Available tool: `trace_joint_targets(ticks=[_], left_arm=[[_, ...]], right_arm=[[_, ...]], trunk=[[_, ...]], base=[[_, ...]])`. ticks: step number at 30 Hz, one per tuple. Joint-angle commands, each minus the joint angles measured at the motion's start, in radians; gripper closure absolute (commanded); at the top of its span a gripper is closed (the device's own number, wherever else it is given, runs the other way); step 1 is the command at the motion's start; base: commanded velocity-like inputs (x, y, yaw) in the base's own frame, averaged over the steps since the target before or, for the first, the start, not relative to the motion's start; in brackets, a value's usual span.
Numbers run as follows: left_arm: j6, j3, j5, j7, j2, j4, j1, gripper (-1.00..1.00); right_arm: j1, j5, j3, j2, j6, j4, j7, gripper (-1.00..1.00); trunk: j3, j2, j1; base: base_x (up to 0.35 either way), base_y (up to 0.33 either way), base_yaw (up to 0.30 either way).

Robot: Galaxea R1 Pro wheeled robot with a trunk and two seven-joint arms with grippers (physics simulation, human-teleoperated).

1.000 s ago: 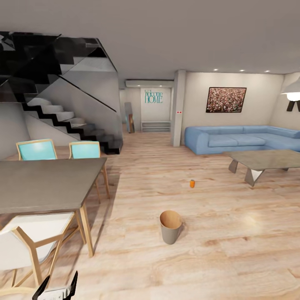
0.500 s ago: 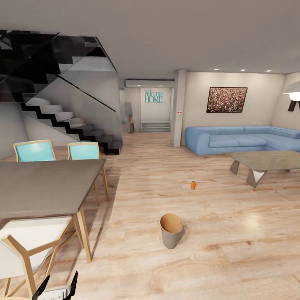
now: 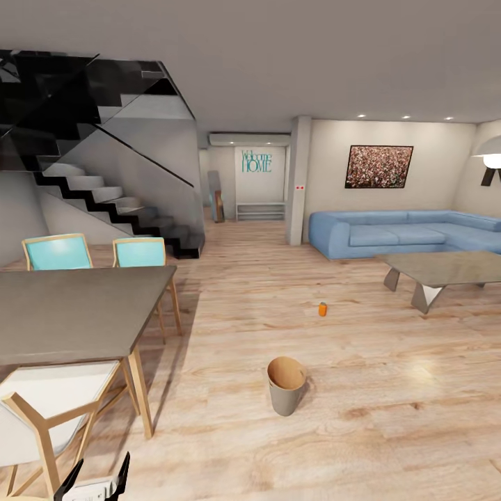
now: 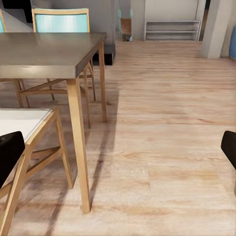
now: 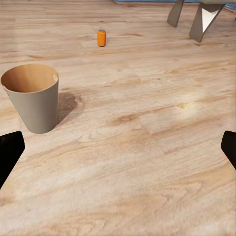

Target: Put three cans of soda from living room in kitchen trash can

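Observation:
One orange can of soda (image 3: 322, 309) stands upright on the wood floor of the living room, between the dining table and the low table. Nearer to me the tash can (image 3: 285, 401) stands upright, pale grey outside and brown inside, with nothing seen in it. The right wrist view has the tash can (image 5: 35, 105) close by and the orange can (image 5: 101, 38) farther off. My right gripper (image 5: 118, 150) is open with only floor between its fingers. My left gripper (image 3: 104, 460) hangs low beside the dining table, also open (image 4: 118, 150) and holding nothing.
A grey dining table (image 3: 76, 306) with a white chair (image 3: 49, 403) and two turquoise chairs (image 3: 139, 250) stands at the left. A blue sofa (image 3: 403, 233) and the low table (image 3: 445, 268) are at the right. Black stairs (image 3: 118, 209) rise at the back left.
The whole view shifted slightly between one second ago and half a second ago, so the camera moved a little. Since then nothing has visibly changed.

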Motion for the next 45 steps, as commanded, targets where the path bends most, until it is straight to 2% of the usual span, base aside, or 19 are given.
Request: trace_joint_targets(ticks=[1,12,34,45], left_arm=[[0.000,0.000,0.000,0.000,0.000,0.000,0.000,-1.00],[0.000,0.000,-0.001,0.000,0.000,0.001,0.000,-1.00],[0.001,0.000,-0.002,0.000,0.000,0.001,0.000,-1.00],[0.001,0.000,-0.002,0.000,0.000,0.001,0.000,-1.00]], right_arm=[[0.000,0.000,0.000,0.000,0.000,0.000,0.000,-1.00],[0.000,0.000,0.002,0.001,0.000,0.012,0.000,-1.00],[0.000,0.000,0.003,0.001,0.000,0.023,-0.001,-1.00],[-0.001,0.000,0.003,0.001,0.000,0.023,0.000,-1.00]], trunk=[[0.000,0.000,0.000],[0.000,0.000,0.000],[0.000,0.000,0.000],[0.000,0.000,0.000]], base=[[0.000,0.000,0.000],[0.000,0.000,0.022],[0.000,0.000,0.204],[0.000,0.000,0.064]])
